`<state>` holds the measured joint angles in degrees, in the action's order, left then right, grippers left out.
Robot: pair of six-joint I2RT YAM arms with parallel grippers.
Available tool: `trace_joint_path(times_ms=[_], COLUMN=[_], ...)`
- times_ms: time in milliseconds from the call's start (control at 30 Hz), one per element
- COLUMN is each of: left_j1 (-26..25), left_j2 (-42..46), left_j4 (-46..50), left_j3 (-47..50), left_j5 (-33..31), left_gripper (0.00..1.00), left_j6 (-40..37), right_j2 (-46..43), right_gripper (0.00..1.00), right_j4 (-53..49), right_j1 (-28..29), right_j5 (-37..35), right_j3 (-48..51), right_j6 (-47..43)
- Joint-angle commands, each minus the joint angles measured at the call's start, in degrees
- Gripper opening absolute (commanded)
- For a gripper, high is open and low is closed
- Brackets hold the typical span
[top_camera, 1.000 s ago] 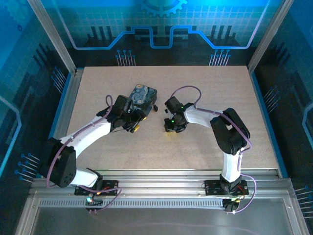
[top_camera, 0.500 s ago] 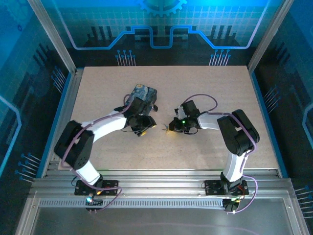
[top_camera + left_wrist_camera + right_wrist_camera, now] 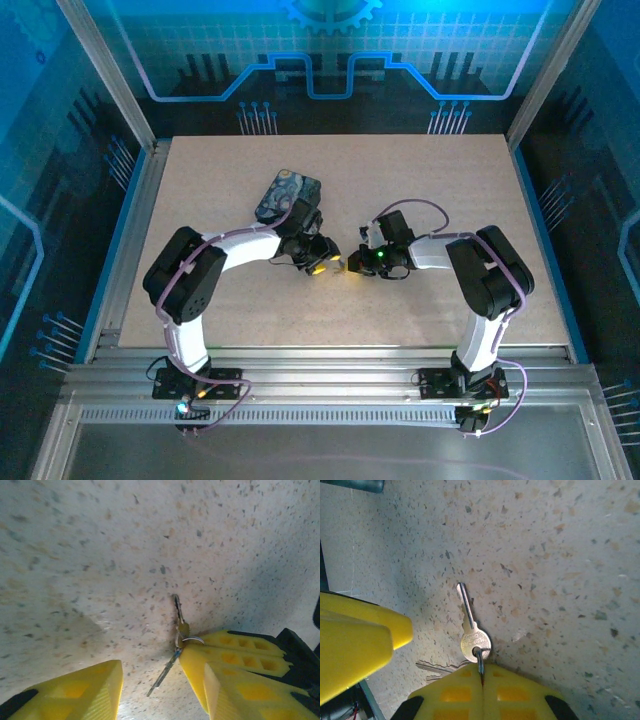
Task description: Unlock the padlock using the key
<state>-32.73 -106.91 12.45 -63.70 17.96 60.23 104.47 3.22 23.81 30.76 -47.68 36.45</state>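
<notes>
Key [image 3: 471, 630]: lying on the counter [image 3: 560, 555], tip pointing away from the right fingers [image 3: 481, 685].
Right fingers: closed tight on the key's ring [image 3: 480, 661].
Left fingers [image 3: 321, 263]: open, holding nothing, just beside the key.

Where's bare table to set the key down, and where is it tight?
Free: the far right corner of the table beyond the right arm, the far strip behind the box, and the near strip before the arm bases. Crowded: the centre, where left gripper and right gripper flank the key.
</notes>
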Motion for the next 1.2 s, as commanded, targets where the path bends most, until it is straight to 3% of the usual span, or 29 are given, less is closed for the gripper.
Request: trace_joint_path(times_ms=[0, 767, 933, 1167], left_j1=[-0.76, -1.05, -0.95, 2.15], left_j2=[-0.65, 1.62, 1.10, 4.53], left_j4=[-3.44, -3.49, -2.36, 2.56], left_j3=[0.47, 2.00, 1.54, 0.51], left_j5=[3.20, 4.53, 4.36, 2.12], left_gripper=[0.44, 0.32, 0.32, 0.40], left_j6=[1.87, 0.00, -0.99, -4.18], right_j2=[0.34, 1.70, 1.81, -2.11], right_gripper=[0.03, 0.03, 0.03, 0.03], right_j4=[-1.38, -1.51, -0.32, -2.04], right_j1=[-0.83, -1.22, -1.23, -1.23], right_j5=[0.72, 1.73, 2.93, 4.11], right_j3=[0.03, -1.23, -1.05, -0.28], right_j6=[-0.26, 0.89, 1.04, -4.18])
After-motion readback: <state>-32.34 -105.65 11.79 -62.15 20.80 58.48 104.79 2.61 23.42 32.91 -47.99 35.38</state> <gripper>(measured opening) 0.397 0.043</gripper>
